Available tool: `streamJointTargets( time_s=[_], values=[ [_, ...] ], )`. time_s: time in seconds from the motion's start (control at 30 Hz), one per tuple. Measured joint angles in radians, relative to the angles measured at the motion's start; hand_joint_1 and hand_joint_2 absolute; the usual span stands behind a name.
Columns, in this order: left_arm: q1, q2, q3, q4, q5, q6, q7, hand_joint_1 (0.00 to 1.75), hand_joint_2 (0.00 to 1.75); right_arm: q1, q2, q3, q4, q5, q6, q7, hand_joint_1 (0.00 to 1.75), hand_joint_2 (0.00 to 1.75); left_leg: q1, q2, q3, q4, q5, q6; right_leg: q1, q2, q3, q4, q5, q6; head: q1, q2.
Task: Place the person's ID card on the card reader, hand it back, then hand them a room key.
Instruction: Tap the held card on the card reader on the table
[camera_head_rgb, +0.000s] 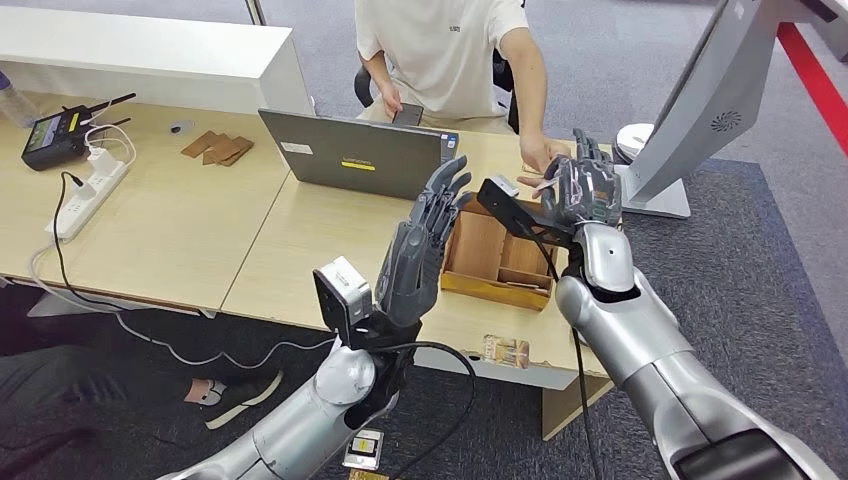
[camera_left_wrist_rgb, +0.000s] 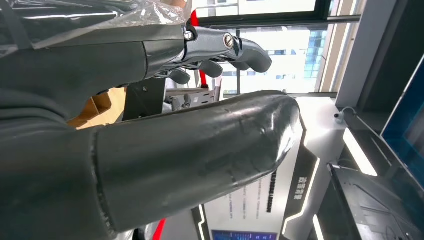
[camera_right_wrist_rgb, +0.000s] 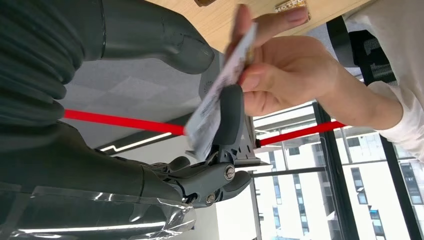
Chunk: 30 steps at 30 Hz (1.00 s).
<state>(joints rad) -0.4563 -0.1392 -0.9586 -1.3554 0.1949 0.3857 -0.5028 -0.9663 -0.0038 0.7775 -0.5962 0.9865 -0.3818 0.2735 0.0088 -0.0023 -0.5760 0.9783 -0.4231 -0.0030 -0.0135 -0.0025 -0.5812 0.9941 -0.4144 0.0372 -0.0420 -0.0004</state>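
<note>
**deskbot_fan:** So where's it at? Looks like a card handover is underway. The right hand (camera_head_rgb: 585, 190) is up at the far edge of the desk (camera_head_rgb: 190, 230), meeting the person's hand (camera_head_rgb: 543, 157). In the right wrist view a card (camera_right_wrist_rgb: 220, 90) sits between the person's fingers (camera_right_wrist_rgb: 270, 22) and one dark robot finger (camera_right_wrist_rgb: 231, 117), which lies against its face. The thick thumb is well apart from the card.

**servo_steve:** Is the robot gripping it or just touching?

**deskbot_fan:** Honestly can't tell. One finger presses on it, but the pictures don't show a proper pinch. I also can't tell if the card is coming to the robot or going back. My guess: the room key part is still to do at least, nothing shows it done.

**servo_steve:** And the left hand (camera_head_rgb: 425, 245)?

**deskbot_fan:** Raised over the desk, fingers slightly curled, holding nothing, hovering just beside the wooden tray (camera_head_rgb: 497, 262).

**servo_steve:** Counts?

**deskbot_fan:** One card in play, one person, one laptop (camera_head_rgb: 355, 155), one wooden tray with three compartments, one power strip (camera_head_rgb: 90, 195), one black radio-looking box (camera_head_rgb: 55, 135), a few brown pieces (camera_head_rgb: 217, 148) lying together (maybe three, hard to split). One grey stand (camera_head_rgb: 700, 110) at the right. I couldn't pick out a card reader for sure.
</note>
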Motion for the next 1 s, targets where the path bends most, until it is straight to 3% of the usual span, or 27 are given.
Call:
streamJointTargets(
  time_s=[0.2,0.37,0.5,0.63,1.0],
  values=[
    [0.0,0.0,0.0,0.0,0.0,0.0,0.0,0.0,0.0,0.0,0.0,0.0,0.002,0.0,-0.002,-0.001,0.0,1.75,0.0,0.0,0.0,0.0,0.0,0.0,0.0,0.0,0.0,0.0,0.0,0.0,0.0,0.0],
    [0.002,0.001,-0.001,0.006,-0.02,0.014,0.013,0.0,0.0,0.007,-0.003,0.004,-0.031,-0.057,-0.089,-0.013,0.0,1.75,0.0,0.0,0.0,0.0,0.0,0.0,0.0,0.0,0.0,0.0,0.0,0.0,0.0,0.0],
    [0.02,0.009,0.013,-0.002,-0.076,0.049,0.073,0.0,0.0,0.106,-0.038,-0.006,-0.285,-0.11,-0.118,0.021,0.0,1.75,0.0,0.0,0.001,0.0,0.0,0.0,0.0,0.0,0.0,0.0,0.0,0.0,0.0,0.0],
    [0.029,0.017,0.021,-0.019,-0.098,0.064,0.093,0.0,0.0,0.192,-0.063,-0.011,-0.421,-0.113,-0.099,0.03,0.0,1.75,0.0,0.0,0.0,0.0,0.0,0.0,0.0,0.0,0.0,0.0,0.0,0.0,0.0,0.0],
    [0.044,0.043,0.033,-0.067,-0.114,0.108,0.115,0.0,0.0,0.386,-0.113,-0.012,-0.607,-0.124,-0.104,-0.018,0.0,1.75,0.0,0.0,0.0,0.0,0.0,0.0,0.0,0.0,0.0,0.0,0.0,0.0,0.0,0.0]
  ],
)
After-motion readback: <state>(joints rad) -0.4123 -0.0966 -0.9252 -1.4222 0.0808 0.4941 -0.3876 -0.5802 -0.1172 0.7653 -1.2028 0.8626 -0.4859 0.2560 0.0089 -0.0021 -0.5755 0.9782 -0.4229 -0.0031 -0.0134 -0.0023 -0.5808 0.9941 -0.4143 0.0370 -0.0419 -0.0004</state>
